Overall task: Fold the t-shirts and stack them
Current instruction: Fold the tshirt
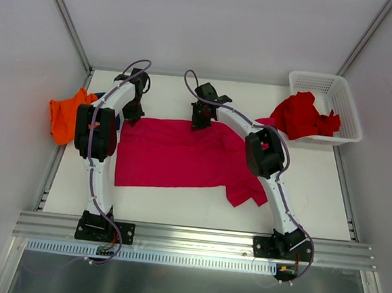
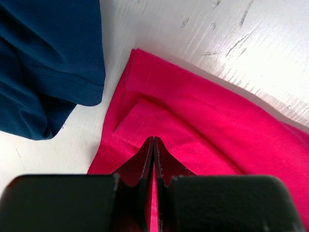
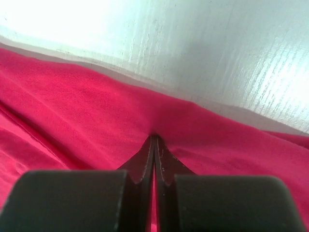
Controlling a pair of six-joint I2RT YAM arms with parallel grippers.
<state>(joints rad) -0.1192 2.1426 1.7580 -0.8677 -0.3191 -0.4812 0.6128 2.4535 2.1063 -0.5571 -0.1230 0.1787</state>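
My left hand [image 2: 153,141] and right hand [image 3: 154,138] both pressed together, only the right pinching magenta shirt [image 1: 175,155] at top edge, frame centre. Shirt flat on desk [image 1: 315,190]. Left-wrist view, upper left: navy shirt [image 2: 43,67].

Built as 2 matching units, left arm [image 1: 97,173] and right arm [image 1: 278,197], from white rounded tube links joined by bulky black motor housings [image 1: 96,133]. Bolted down through flat black base plates [image 1: 104,230] along the bottom of the frame. Trailed along each by a thin purple cable [image 1: 141,61], arching clear of the links near upper centre. Tipped with all-black heads, left gripper [image 2: 153,141] and right gripper [image 3: 154,138], each with 2 dark, tapered fingers, finely ridged on the inner edges, above a wide matte black block filling the bottom of the wrist views.
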